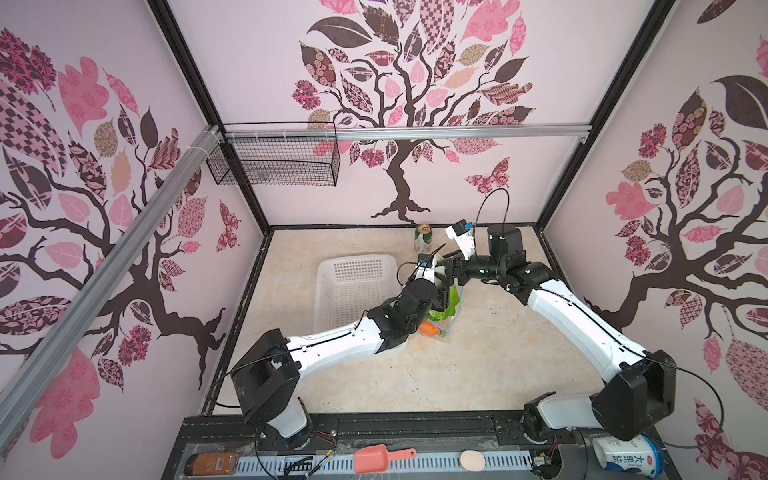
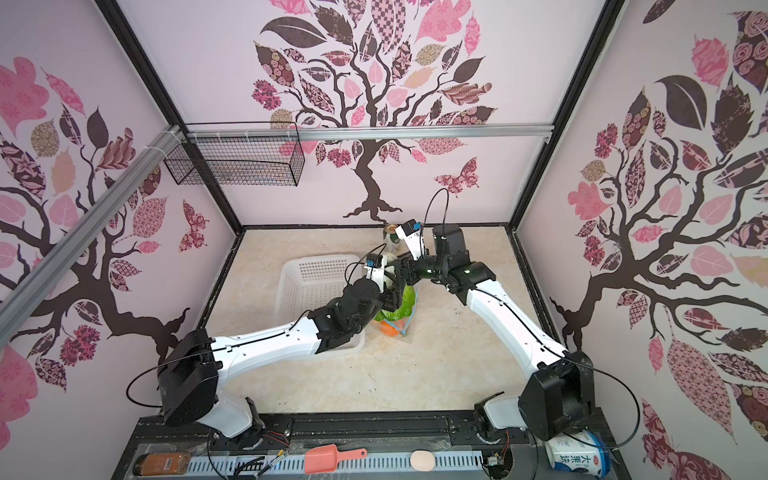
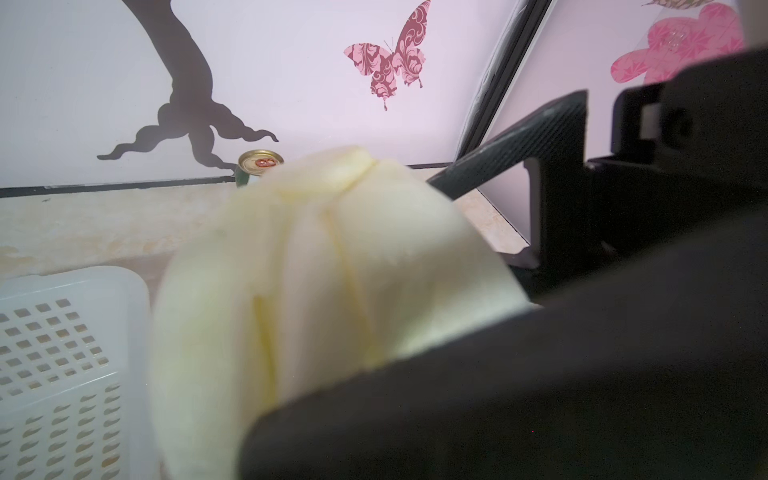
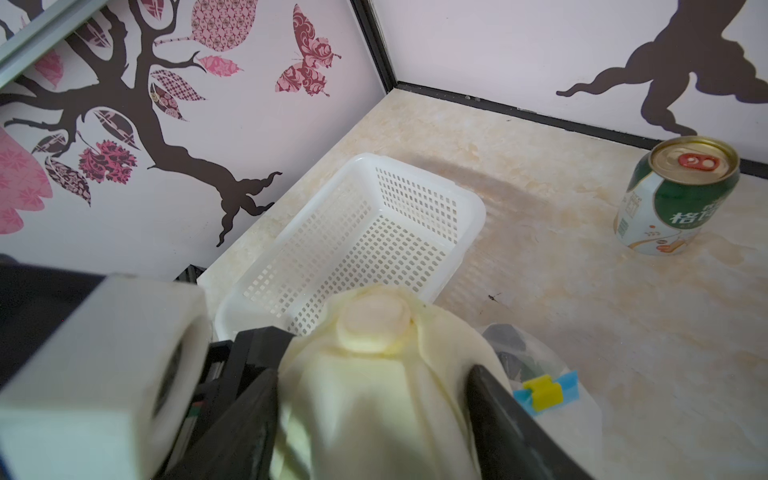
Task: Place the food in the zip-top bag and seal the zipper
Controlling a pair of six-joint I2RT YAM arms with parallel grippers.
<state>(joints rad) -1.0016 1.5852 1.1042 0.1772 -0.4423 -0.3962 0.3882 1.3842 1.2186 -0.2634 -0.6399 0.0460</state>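
Both grippers meet over the zip-top bag (image 1: 445,332), which lies crumpled on the table right of the basket. Between them is the lettuce (image 1: 454,301), with green leaves hanging down and its pale stem end (image 4: 374,399) up. My right gripper (image 4: 372,374) has a black finger pressed on each side of the stem end. My left gripper (image 1: 441,284) is part open around the same lettuce (image 3: 332,270); only one of its fingers (image 3: 457,395) shows. An orange carrot (image 1: 430,328) lies inside the bag. The zipper (image 4: 567,382) has a yellow slider beside the right finger.
A white perforated basket (image 1: 353,262) stands left of the bag, under the left forearm. A green-and-white drink can (image 1: 424,237) stands by the back wall. A black wire basket (image 1: 274,162) hangs on the back left rail.
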